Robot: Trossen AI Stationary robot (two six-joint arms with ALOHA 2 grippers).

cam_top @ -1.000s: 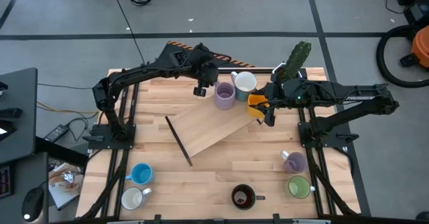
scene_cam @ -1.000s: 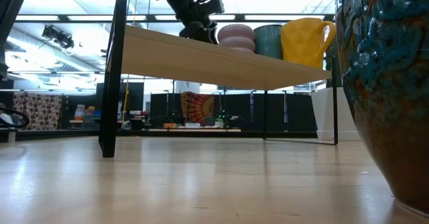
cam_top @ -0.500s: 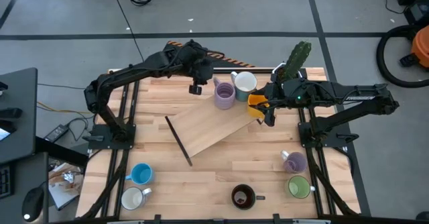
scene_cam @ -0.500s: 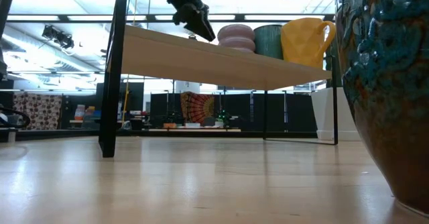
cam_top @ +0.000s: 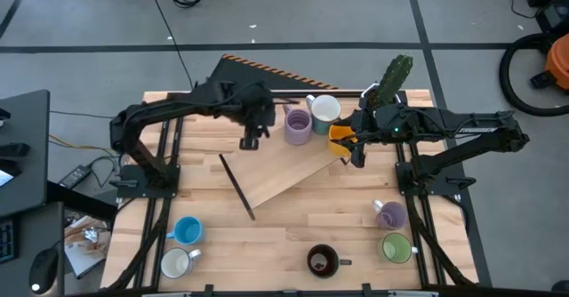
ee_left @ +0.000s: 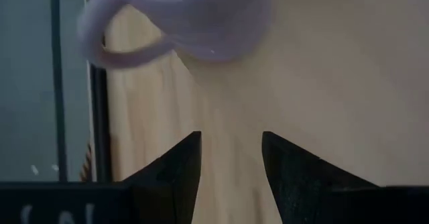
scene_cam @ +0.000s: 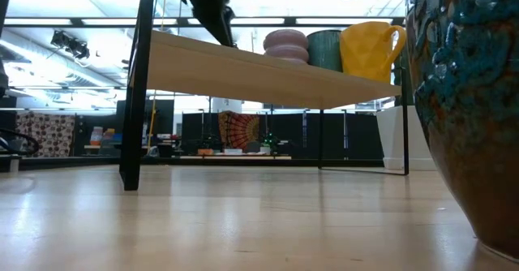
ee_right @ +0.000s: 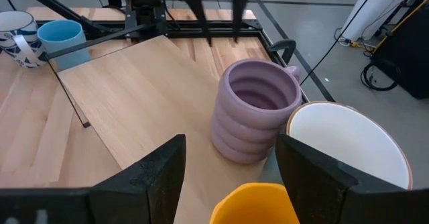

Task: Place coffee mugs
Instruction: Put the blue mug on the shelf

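Observation:
Three mugs stand on a raised wooden shelf (cam_top: 271, 168): a lavender mug (cam_top: 297, 126), a white mug (cam_top: 324, 110) and an orange mug (cam_top: 339, 138). My left gripper (cam_top: 252, 140) hangs open over the shelf, left of the lavender mug (ee_left: 181, 16). My right gripper (cam_top: 349, 146) is open at the orange mug (ee_right: 258, 204), with a finger on either side and no visible touch. On the table's near part rest a blue mug (cam_top: 187, 232), a white mug (cam_top: 175, 263), a dark brown mug (cam_top: 322, 260), a green mug (cam_top: 396, 247) and a second lavender mug (cam_top: 389, 213).
A white pot with a green cactus (cam_top: 392, 76) stands at the table's far right corner, behind my right arm. The shelf (scene_cam: 243, 64) rests on thin black legs above the table (cam_top: 293, 230). The dark brown mug (scene_cam: 466, 117) fills the low view's right side.
My left gripper has drawn back from the lavender mug on the shelf, moving toward the table's left and near edges. The mugs and my right arm have kept still.

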